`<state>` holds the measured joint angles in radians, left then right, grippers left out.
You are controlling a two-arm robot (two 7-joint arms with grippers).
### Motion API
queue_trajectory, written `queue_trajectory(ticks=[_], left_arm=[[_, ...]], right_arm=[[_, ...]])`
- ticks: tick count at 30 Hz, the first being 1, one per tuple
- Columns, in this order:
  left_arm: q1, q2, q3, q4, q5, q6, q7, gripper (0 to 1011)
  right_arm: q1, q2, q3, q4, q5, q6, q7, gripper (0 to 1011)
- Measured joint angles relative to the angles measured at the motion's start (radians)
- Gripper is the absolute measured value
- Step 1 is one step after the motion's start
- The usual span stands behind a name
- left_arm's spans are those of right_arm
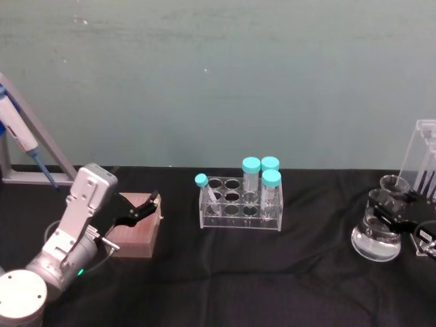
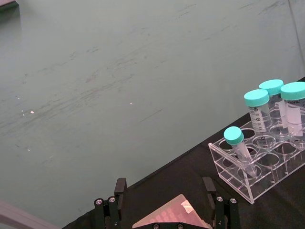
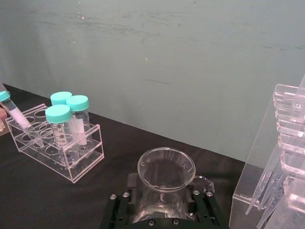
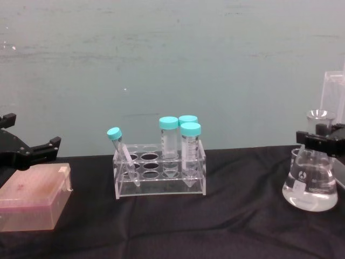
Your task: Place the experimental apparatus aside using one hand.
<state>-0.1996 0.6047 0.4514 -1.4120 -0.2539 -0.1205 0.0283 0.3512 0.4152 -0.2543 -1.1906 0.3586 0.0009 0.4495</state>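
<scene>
While the black cloth surface (image 1: 225,272) carries everything, the items sit in three groups: left, middle, right.

Right end effector (image 3: 162,202): at the far right of the surface, opening around the neck of the flask, one black finger (image 3: 125,202) to each side just below the flared rim.

Flask (image 1: 375,238): conical glass with clear liquid pooled in its wide base; in the chest view (image 4: 310,186) the base is at cloth level (whether it rests on the cloth or is just lifted, cannot tell).

Beaker (image 1: 393,184): small, glass, just behind the flask, near the foot of the pipette stand.

Pipette stand (image 1: 424,160): tall clear acrylic frame at the right edge, long pipettes hanging inside; seen close beside the flask in the right wrist view (image 3: 276,167).

Left end effector (image 2: 164,200): at the left of the surface, fingers apart, holding nothing, hovering over the pink box; its silver wrist comes up from the lower left corner of the head view.

Pink box (image 4: 33,197): flat on the cloth under the left fingers.

Tube rack (image 1: 240,204): clear plastic, mid-surface, well apart from the flask; three upright tubes with teal caps at its right end, one smaller capped tube leaning at its left end.
</scene>
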Motion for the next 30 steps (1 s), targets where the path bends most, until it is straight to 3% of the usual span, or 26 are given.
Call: queue_trajectory(ticks=[4, 15, 30], left_arm=[[0.0, 0.0, 0.0, 0.0, 0.0, 0.0, 0.0, 1000], [0.0, 0.0, 0.0, 0.0, 0.0, 0.0, 0.0, 1000], [0.0, 0.0, 0.0, 0.0, 0.0, 0.0, 0.0, 1000]], right_arm=[[0.0, 0.0, 0.0, 0.0, 0.0, 0.0, 0.0, 684], [0.0, 0.0, 0.0, 0.0, 0.0, -0.001, 0.0, 981], [0.0, 0.0, 0.001, 0.0, 0.0, -0.002, -0.001, 1000]])
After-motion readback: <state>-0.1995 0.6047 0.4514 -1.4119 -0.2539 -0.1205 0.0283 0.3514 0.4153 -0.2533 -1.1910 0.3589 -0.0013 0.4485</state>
